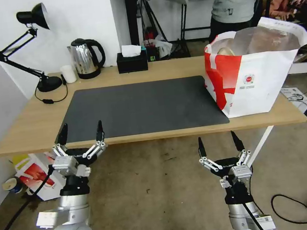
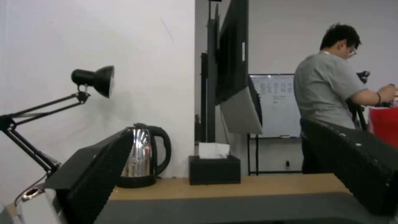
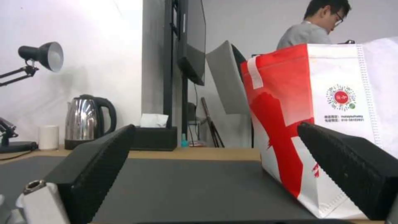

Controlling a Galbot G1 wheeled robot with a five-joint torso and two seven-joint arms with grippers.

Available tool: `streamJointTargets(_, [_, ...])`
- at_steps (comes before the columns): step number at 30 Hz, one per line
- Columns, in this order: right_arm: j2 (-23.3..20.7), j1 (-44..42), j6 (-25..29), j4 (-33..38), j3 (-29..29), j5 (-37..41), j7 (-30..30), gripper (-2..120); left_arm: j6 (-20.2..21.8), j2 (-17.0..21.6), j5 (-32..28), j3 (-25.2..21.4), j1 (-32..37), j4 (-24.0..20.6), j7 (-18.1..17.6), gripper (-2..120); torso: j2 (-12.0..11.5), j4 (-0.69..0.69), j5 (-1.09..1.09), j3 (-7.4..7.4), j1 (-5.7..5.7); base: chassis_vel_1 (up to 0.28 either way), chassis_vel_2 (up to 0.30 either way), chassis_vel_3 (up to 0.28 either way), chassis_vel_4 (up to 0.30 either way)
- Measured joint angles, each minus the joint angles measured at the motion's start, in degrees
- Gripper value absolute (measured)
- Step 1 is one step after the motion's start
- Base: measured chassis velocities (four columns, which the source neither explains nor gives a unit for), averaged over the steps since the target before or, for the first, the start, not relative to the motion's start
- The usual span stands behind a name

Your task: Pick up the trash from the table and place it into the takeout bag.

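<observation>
Left gripper (image 1: 81,132): spread wide, holding nothing, fingertips raised at the near edge of the table (image 1: 32,121), over the near left corner of the dark mat (image 1: 138,107). Right gripper (image 1: 219,143): likewise spread wide and empty, held above table height and in front of the table's near edge, off the mat's near right corner. Between the two, open floor; beyond them, bare mat across its whole width. Takeout bag (image 1: 256,77): upright at the mat's right end, base overlapping the mat's right edge, mouth open, foil lining showing. Beige bowl (image 1: 225,51): inside the bag, rim just visible near its left wall. Beyond the mat's far edge: black tissue box (image 1: 132,62), steel kettle (image 1: 85,58), small white cup (image 1: 69,73), desk lamp (image 1: 35,47).
</observation>
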Motion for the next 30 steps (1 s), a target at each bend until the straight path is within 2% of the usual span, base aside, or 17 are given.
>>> streamJointTargets(11, [0.00, 0.00, 0.00, 0.00, 0.00, 0.00, 0.00, 100, -2.65, -0.25, 0.07, 0.73, 2.86, 1.44, 4.00, 100, 0.00, 0.00, 0.00, 0.00, 0.00, 0.000, 0.000, 0.000, 0.000])
streamJointTargets(26, [0.00, 0.00, 0.00, 0.00, 0.00, 0.00, 0.00, 100, -4.34, -1.34, 1.09, 1.15, 5.50, 0.21, 4.55, 100, 0.00, -0.01, 0.00, 0.00, 0.00, 0.000, 0.000, 0.000, 0.000])
streamJointTargets(30, [0.00, 0.00, 0.00, 0.00, 0.00, 0.00, 0.00, 100, -5.99, -2.41, 1.47, 1.35, 6.47, 1.67, 4.60, 100, -0.01, 0.00, 0.00, 0.00, 0.00, 0.000, 0.000, 0.000, 0.000])
